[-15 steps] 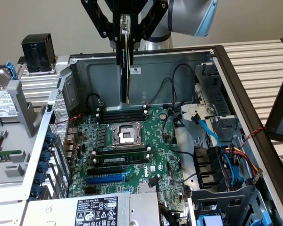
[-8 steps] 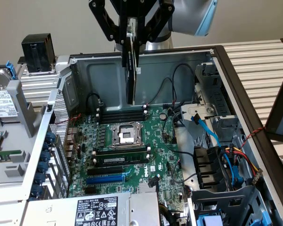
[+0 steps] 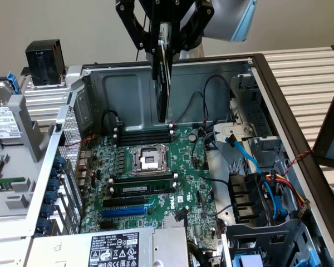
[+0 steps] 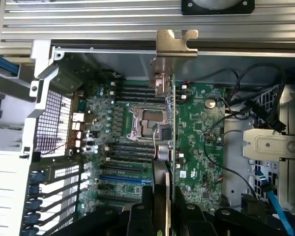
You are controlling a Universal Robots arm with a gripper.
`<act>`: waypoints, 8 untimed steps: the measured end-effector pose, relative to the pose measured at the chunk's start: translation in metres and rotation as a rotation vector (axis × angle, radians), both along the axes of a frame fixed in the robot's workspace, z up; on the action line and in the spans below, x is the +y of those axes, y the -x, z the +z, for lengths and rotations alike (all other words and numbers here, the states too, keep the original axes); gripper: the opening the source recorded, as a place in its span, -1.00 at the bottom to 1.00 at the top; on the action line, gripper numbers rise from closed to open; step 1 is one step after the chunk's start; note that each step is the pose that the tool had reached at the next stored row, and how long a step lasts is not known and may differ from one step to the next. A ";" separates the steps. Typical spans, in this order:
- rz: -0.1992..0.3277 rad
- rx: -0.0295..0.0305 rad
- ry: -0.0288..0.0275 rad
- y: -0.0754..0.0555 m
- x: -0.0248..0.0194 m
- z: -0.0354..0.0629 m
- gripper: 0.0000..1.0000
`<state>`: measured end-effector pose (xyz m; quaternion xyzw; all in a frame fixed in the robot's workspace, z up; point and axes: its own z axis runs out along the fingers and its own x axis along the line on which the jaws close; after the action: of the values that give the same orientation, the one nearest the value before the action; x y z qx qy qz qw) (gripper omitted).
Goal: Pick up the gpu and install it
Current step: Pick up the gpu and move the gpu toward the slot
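The gpu point(image 3: 162, 89) is partly hidden between the jaws, and the exterior view's upper edge crops the arm point(image 3: 228, 19).

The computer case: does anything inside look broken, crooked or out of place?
Nothing looks damaged. Only the gpu is out of place: it hangs on edge, clamped in the fingers, above the motherboard, seated in no slot.
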<state>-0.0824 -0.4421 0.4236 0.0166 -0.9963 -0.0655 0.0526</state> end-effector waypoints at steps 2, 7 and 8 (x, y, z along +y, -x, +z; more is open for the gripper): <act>0.001 0.0000 -0.0001 -0.002 0.0025 -0.0019 -0.47; 0.005 0.0000 0.0001 -0.003 0.0116 -0.0068 -0.47; 0.006 0.0001 0.0003 -0.003 0.0140 -0.0078 -0.47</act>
<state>-0.0792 -0.4281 0.4158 0.0196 -0.9963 -0.0652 0.0529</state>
